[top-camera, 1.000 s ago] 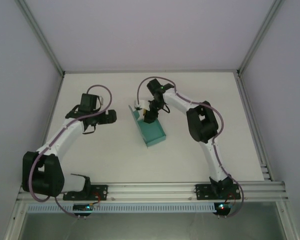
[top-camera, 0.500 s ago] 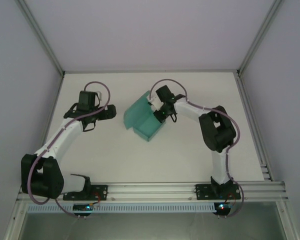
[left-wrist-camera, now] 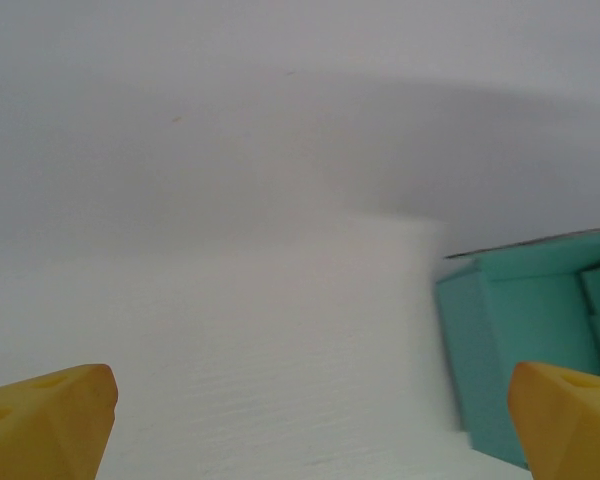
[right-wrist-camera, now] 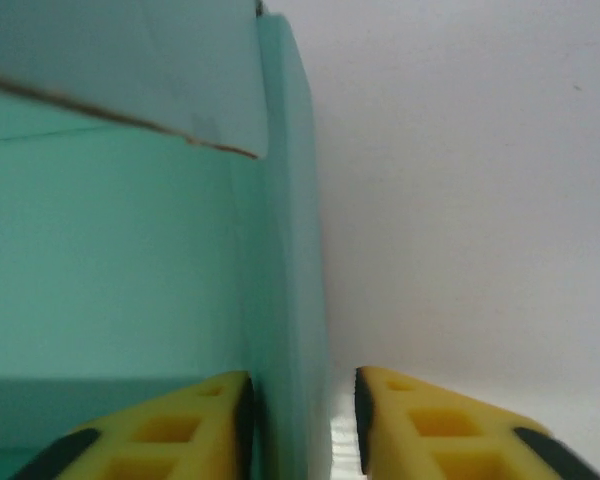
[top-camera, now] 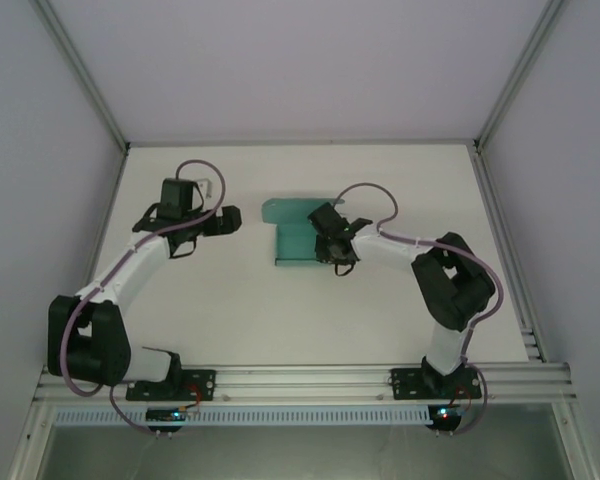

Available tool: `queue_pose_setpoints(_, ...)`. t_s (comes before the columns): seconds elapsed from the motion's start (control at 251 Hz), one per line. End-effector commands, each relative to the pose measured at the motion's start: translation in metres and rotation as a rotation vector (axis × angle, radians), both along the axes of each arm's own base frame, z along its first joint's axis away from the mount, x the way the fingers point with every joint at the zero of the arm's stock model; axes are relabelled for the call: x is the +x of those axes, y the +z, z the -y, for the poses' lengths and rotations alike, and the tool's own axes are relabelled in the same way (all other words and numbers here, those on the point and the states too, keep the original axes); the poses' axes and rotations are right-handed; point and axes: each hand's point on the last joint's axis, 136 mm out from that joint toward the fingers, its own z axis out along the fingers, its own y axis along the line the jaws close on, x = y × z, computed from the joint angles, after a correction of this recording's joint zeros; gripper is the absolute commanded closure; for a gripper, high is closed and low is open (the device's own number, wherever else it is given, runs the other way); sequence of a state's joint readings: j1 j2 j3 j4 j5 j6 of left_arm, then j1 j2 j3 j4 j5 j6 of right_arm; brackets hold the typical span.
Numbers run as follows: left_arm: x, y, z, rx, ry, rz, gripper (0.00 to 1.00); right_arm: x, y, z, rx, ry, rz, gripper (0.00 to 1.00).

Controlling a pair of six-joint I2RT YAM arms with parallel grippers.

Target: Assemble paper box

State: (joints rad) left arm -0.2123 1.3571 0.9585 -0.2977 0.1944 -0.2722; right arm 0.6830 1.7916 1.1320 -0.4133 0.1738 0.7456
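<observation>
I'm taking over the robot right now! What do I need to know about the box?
Left gripper: open, empty, beside the paper box, apart from it.
Right gripper: fingers either side of one box wall; grip unclear.
The box lies on the table, near the middle.
Done: some walls folded up.
Left: top looks open, so finish folding and close it.

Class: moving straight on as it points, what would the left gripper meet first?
Probably the paper box, across bare table. It lies off-centre, in line with one finger; depth is unclear.
</observation>
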Motion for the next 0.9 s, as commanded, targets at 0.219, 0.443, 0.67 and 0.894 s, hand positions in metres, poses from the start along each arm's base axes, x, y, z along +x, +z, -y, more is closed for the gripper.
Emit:
queue_pose_setpoints(0.219,0.008,0.051,0.076,-0.036,-0.398,0.215,0.0,-0.002,0.064,0.029,-0.082,0.023,0.131,0.28)
queue_pose_setpoints(0.443,0.008,0.03,0.113,0.11,-0.613,0.204,0.01,0.019,0.107,0.025,-0.121,0.308,0.325,0.15)
queue_pose_setpoints(0.67,0.018,0.009,0.128,0.245,-0.757,0.13,0.17,0.058,0.115,0.018,-0.122,0.474,0.294,0.2)
queue_pose_setpoints(0.894,0.026,-0.02,0.129,0.358,-0.808,0.031,0.38,0.08,0.106,0.015,-0.051,0.534,0.243,0.31)
